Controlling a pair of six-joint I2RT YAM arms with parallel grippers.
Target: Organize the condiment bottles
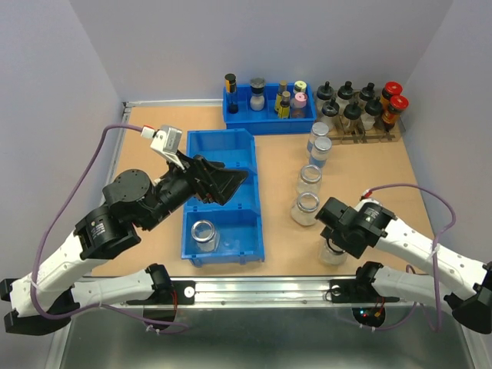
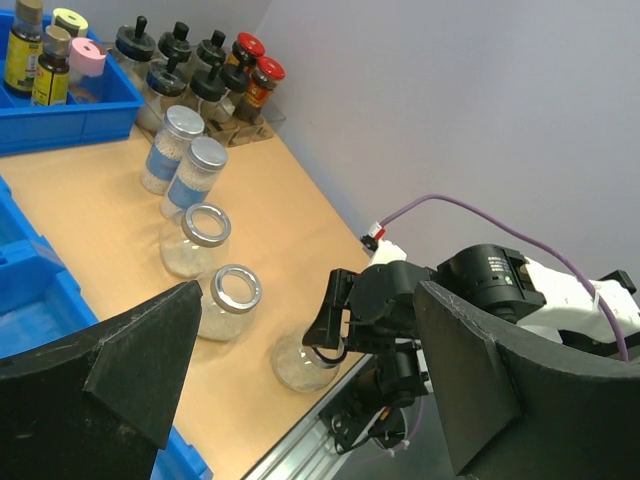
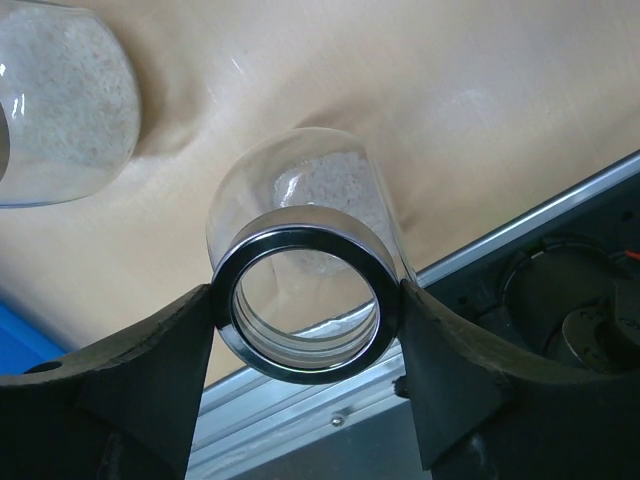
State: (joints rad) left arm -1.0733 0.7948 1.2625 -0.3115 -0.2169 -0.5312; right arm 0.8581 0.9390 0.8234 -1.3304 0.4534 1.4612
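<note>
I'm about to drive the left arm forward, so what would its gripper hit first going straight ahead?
Probably the open jar next to the right gripper, or that gripper itself; depth is unclear.

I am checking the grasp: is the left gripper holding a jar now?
No, the left gripper is open over the blue bin, with nothing between its fingers.

Glass jars (image 1: 306, 207): six, four open and two lidded; one inside large blue bin (image 1: 238, 231), five right of it. Black-capped bottles (image 1: 346, 92): six. Red-capped bottles (image 1: 393, 89): two.
</note>
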